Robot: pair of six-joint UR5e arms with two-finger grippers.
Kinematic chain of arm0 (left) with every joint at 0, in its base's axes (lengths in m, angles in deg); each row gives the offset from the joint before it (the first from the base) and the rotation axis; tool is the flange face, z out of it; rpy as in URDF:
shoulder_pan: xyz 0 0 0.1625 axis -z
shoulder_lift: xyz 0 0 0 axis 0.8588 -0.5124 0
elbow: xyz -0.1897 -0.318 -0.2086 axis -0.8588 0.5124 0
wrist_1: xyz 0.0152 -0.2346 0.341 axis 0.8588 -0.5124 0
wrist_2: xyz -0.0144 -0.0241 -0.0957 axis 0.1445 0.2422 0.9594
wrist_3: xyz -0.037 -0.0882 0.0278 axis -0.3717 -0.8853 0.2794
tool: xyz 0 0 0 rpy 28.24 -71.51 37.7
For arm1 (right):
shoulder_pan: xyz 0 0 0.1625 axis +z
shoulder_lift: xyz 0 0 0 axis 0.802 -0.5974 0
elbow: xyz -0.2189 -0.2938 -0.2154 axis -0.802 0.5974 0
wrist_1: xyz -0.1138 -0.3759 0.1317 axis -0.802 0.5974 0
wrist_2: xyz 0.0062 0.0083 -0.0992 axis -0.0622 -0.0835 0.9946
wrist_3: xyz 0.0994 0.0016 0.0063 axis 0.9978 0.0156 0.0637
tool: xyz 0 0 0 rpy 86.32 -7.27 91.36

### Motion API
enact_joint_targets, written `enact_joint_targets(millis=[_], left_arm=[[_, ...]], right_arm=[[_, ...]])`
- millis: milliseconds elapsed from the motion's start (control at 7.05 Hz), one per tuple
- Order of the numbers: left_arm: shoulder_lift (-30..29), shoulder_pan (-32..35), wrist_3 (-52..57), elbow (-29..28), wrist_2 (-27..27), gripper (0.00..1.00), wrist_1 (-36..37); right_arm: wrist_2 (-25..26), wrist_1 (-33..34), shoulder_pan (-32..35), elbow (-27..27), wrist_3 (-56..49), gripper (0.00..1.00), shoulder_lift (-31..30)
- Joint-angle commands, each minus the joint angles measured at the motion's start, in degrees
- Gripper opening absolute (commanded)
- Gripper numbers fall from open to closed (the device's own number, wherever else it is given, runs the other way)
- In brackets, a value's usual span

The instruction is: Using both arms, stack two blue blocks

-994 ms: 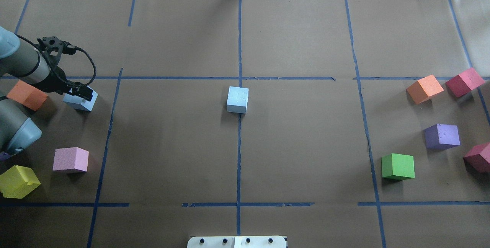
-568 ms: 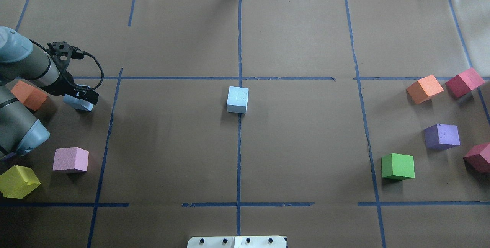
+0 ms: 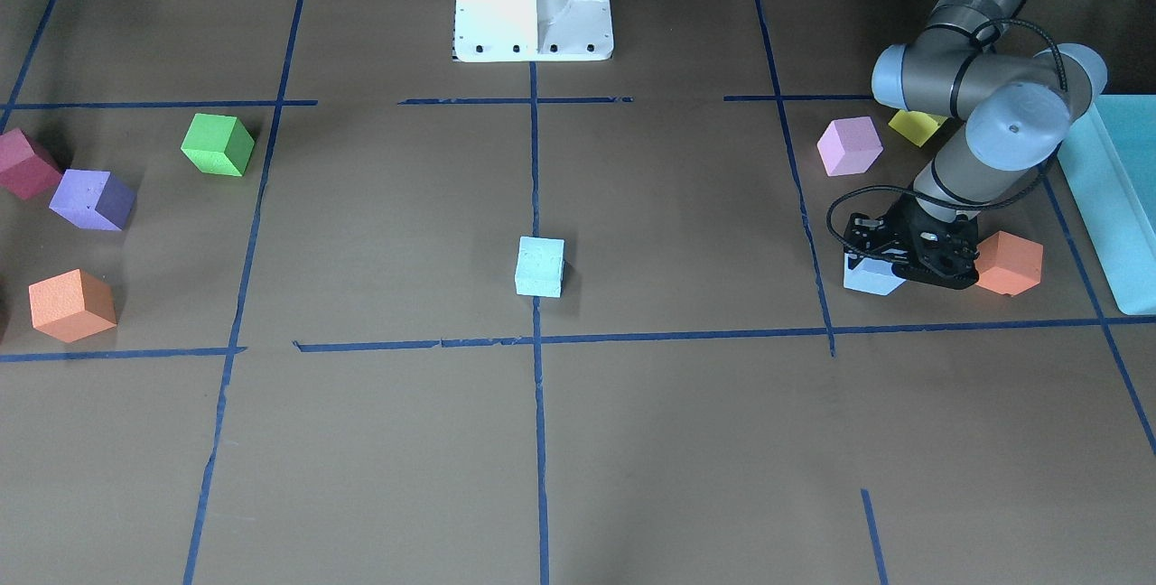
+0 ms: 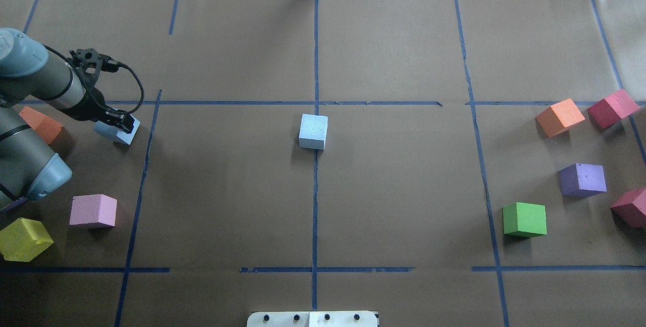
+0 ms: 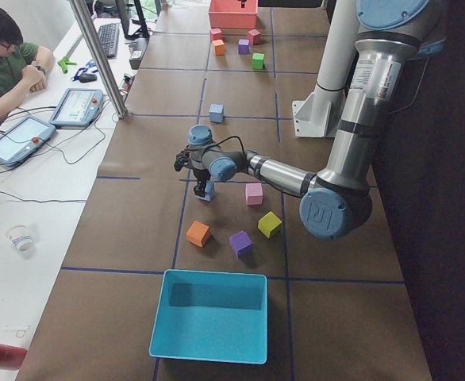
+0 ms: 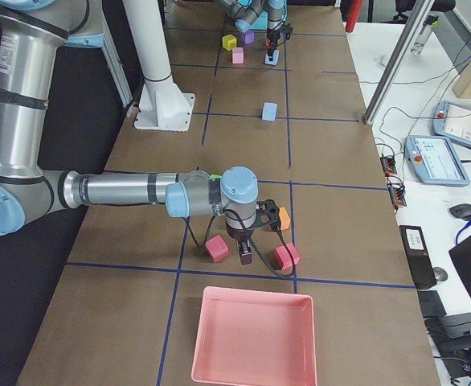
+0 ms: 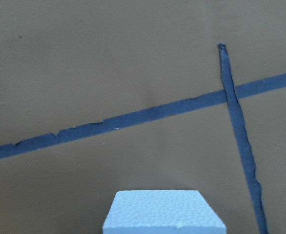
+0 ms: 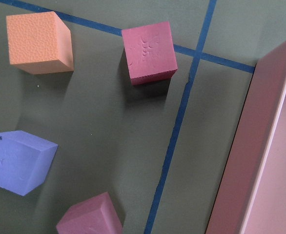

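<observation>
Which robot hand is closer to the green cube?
Right. The right gripper hangs among the red cubes at the green cube's end of the table; the left gripper is at the opposite end, jaws on a blue block.

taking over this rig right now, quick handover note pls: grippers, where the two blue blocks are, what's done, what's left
Grippers: the left gripper is shut on the periwinkle-blue block at the left end of the table; the block has shifted with it over the last second. The right gripper hangs between two red cubes at the right end; open or shut cannot be told.
The pale cyan-blue block sits alone at the centre.
Done: second block grasped.
Left: carry it to the centre, set it on the pale cyan-blue block, release.
</observation>
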State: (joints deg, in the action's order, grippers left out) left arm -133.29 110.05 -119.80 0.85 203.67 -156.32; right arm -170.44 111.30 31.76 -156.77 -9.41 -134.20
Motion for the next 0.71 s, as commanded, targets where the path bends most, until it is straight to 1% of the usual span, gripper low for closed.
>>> enact_joint_targets(millis=[0,142,284,426,568], left_arm=[[-5.7,0.0,-0.6,3.3,0.0,0.36,9.1],[-11.6,-0.4,-5.9,3.3,-0.4,0.37,14.6],[-16.1,-4.4,-11.9,2.6,-0.5,0.37,15.4],[-21.8,-6.7,-17.6,-0.3,-0.6,0.37,15.7],[-29.4,-7.9,-20.7,-5.4,-1.0,0.37,17.5]], right_arm=[[-0.1,0.0,0.0,0.0,0.0,1.0,-0.1],[-0.1,0.0,0.0,0.0,0.0,1.0,-0.1],[-0.1,0.0,0.0,0.0,0.0,1.0,-0.1],[-0.1,0.0,0.0,0.1,0.0,1.0,0.0],[-0.1,0.0,0.0,0.0,0.0,1.0,0.0]])
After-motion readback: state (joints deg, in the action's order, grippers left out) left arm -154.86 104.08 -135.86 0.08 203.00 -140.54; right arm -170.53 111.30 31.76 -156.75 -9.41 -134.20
